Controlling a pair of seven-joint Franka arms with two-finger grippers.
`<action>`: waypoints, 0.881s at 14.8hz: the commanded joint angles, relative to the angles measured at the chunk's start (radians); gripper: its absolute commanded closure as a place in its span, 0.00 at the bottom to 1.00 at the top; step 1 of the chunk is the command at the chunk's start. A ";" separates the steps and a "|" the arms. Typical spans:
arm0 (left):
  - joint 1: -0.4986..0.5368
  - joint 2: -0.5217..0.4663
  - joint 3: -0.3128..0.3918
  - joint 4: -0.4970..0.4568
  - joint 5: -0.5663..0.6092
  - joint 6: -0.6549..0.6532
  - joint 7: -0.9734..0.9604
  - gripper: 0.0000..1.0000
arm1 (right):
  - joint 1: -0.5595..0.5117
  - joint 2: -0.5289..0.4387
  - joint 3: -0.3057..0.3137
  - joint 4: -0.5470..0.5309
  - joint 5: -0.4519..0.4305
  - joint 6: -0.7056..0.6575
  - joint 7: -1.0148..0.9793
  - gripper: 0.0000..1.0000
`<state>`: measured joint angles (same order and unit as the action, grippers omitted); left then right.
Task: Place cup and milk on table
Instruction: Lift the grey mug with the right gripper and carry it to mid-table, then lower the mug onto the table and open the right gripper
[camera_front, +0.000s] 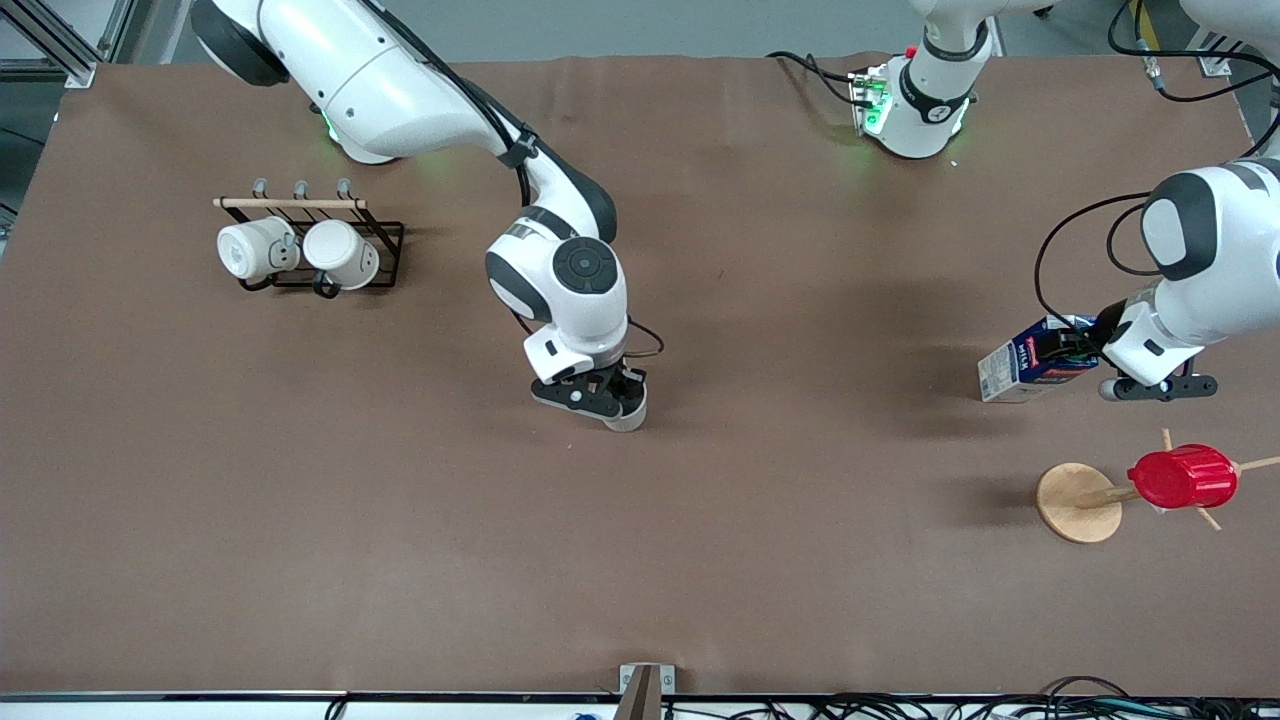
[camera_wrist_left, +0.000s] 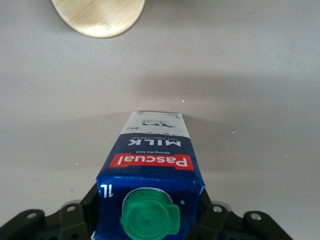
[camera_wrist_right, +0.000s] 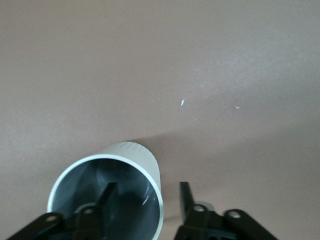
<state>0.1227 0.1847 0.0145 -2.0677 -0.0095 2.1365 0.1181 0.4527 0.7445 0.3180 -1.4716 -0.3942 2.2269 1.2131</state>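
Observation:
The cup (camera_front: 627, 417) stands upright on the brown table (camera_front: 800, 550) near its middle, mostly hidden under my right gripper (camera_front: 612, 396). In the right wrist view the cup's (camera_wrist_right: 107, 187) grey inside shows. My right gripper (camera_wrist_right: 145, 189) is open, one finger inside the cup and one outside, with a gap to the wall. My left gripper (camera_front: 1078, 346) is closing on the milk (camera_front: 1030, 362), which stands upright on the table near the left arm's end. In the left wrist view the milk (camera_wrist_left: 152, 165) shows its green cap between the jaws of the left gripper (camera_wrist_left: 150, 212).
A black wire rack (camera_front: 310, 245) with two white mugs stands toward the right arm's end. A wooden mug tree with a round base (camera_front: 1078, 502) carries a red ribbed cup (camera_front: 1182, 477), nearer to the front camera than the milk. The base also shows in the left wrist view (camera_wrist_left: 100, 17).

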 joint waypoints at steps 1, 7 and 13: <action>0.002 -0.011 -0.002 0.001 0.020 0.005 0.017 0.24 | -0.023 -0.055 0.007 0.007 -0.025 -0.054 0.016 0.00; -0.006 -0.022 -0.014 0.003 0.020 0.005 0.015 0.26 | -0.239 -0.293 0.036 -0.001 -0.009 -0.277 -0.154 0.00; -0.006 -0.022 -0.015 0.003 0.020 0.005 0.015 0.31 | -0.444 -0.520 -0.124 0.000 0.239 -0.456 -0.752 0.00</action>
<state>0.1168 0.1803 0.0011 -2.0585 -0.0088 2.1373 0.1185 0.0276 0.3204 0.2809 -1.4210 -0.2389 1.8108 0.6211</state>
